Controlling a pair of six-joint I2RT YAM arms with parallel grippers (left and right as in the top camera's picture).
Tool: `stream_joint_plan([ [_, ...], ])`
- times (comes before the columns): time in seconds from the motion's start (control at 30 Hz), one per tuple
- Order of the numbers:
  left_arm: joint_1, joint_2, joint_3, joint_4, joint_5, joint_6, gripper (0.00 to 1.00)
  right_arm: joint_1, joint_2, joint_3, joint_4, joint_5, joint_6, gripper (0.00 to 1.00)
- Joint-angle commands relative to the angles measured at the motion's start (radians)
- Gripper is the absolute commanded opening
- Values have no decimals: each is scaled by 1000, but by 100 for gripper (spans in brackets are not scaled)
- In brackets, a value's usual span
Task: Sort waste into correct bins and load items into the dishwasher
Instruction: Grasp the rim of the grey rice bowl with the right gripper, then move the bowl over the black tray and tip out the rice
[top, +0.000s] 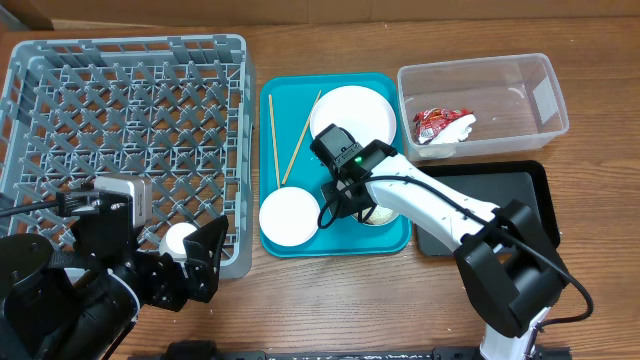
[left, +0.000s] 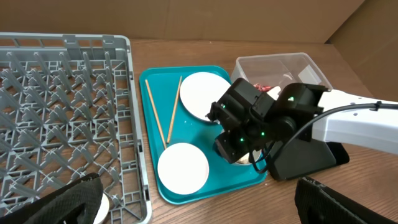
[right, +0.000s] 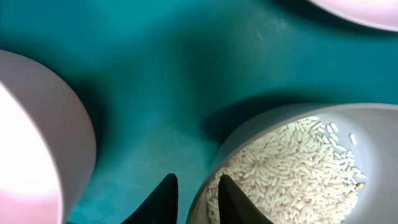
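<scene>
My right gripper (right: 196, 177) is closing on the rim of a white bowl (right: 292, 124) that holds the rice grains (right: 292, 165), one finger inside and one outside. The bowl stands on the teal tray (top: 395, 240), mostly hidden under the gripper (top: 360, 205) in the overhead view. A white plate, another white bowl and the chopsticks (top: 275, 140) also lie on the teal tray. The red-and-white wrapper (top: 440, 125) lies in the clear tub (top: 520, 70). My left gripper (top: 190, 260) is open over the near right corner of the grey dish rack (top: 120, 110), beside a small white round item (top: 180, 238).
The black tray (top: 500, 185) sits right of the teal tray, below the clear tub. The right arm reaches across it. Brown cardboard stands along the table's far edge.
</scene>
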Motion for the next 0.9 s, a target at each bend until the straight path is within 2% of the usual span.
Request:
stream_joint_plan([
  [0.0, -6, 2, 9, 1, 11, 18, 100, -5, 11, -17, 2, 1, 42, 15],
  [0.1, -6, 2, 9, 0, 11, 18, 100, -5, 11, -16, -14, 1, 45, 4],
  [0.13, -6, 2, 9, 0, 11, 18, 100, -5, 9, -14, -24, 0, 54, 4],
  [0.37, -6, 2, 9, 0, 11, 18, 100, -5, -101, -7, -55, -56, 86, 4],
  [0.57, -6, 2, 9, 0, 11, 18, 100, -17, -352, -6, -75, -56, 151, 4],
  [0.8, -6, 2, 9, 0, 11, 18, 100, -170, -599, -7, -214, -145, 146, 4],
  [0.87, -6, 2, 9, 0, 11, 18, 100, -248, -634, -13, -265, -200, 92, 4],
])
